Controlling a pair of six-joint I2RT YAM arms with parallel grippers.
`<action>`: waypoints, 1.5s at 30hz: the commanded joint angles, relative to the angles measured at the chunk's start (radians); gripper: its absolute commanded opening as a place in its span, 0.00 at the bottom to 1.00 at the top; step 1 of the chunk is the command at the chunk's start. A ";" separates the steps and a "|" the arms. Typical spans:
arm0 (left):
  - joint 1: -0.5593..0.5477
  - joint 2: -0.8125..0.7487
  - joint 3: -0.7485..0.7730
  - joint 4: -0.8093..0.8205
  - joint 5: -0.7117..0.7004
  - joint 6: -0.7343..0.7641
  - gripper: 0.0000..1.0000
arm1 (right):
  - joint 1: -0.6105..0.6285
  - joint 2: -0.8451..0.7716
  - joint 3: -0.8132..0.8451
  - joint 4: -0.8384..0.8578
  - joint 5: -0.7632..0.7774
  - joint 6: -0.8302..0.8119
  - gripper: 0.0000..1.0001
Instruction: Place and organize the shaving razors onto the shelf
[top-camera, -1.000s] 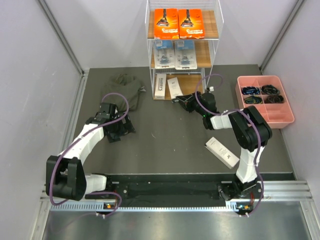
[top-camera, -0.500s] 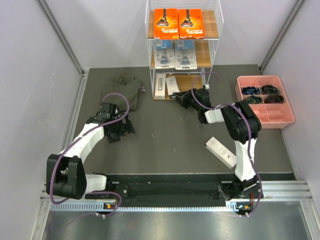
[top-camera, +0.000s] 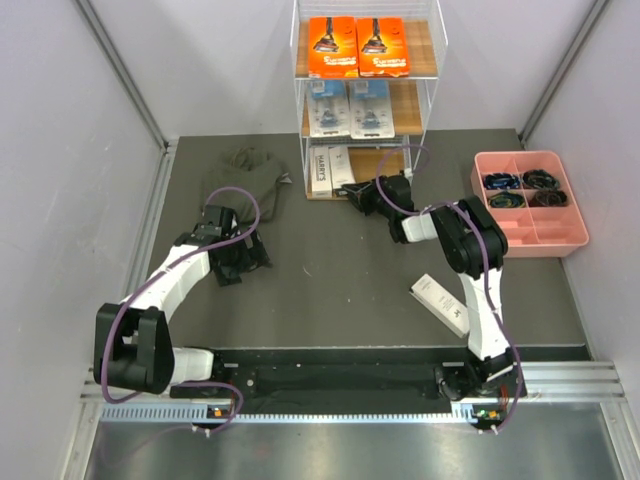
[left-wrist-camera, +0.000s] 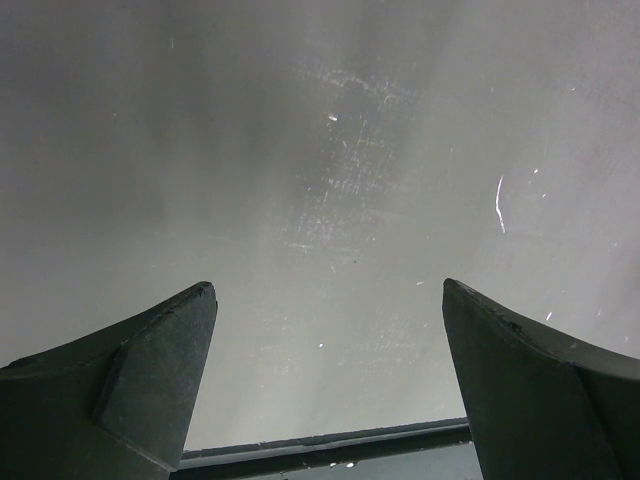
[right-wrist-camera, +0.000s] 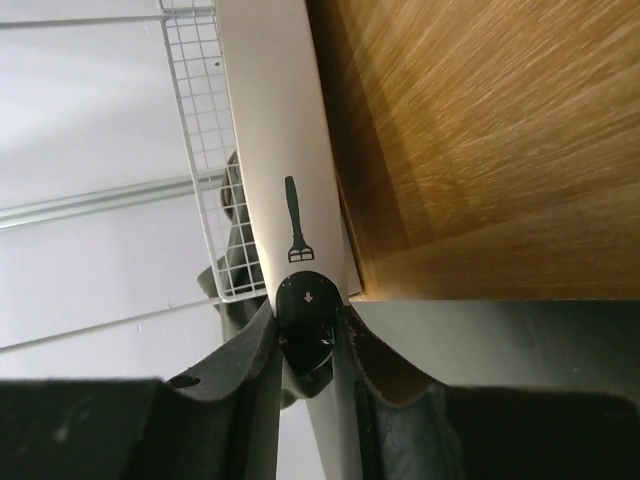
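Left gripper (left-wrist-camera: 328, 290) rests spread and empty over the table (top-camera: 330, 275), out of the way, while the right gripper (right-wrist-camera: 308, 330) pinches a white box (right-wrist-camera: 280, 150) endwise, probably to seat it on the shelf's (top-camera: 415, 95) bottom tier beside a second box (top-camera: 321, 170); a third box (top-camera: 442, 303) waits on the table.

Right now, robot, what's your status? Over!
Left gripper open, over bare table. Right gripper shut on slim white box, at bottom tier of the shelf. Last white box on table. Nothing blocking.
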 joint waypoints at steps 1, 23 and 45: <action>0.002 0.002 -0.001 0.017 0.009 0.016 0.99 | -0.004 0.038 0.069 -0.042 -0.006 0.009 0.16; 0.004 -0.016 -0.030 0.019 0.062 0.015 0.99 | -0.004 -0.023 0.014 -0.010 -0.076 -0.038 0.99; 0.004 -0.099 -0.060 0.028 0.117 -0.022 0.99 | 0.051 -0.482 -0.437 0.041 -0.109 -0.130 0.99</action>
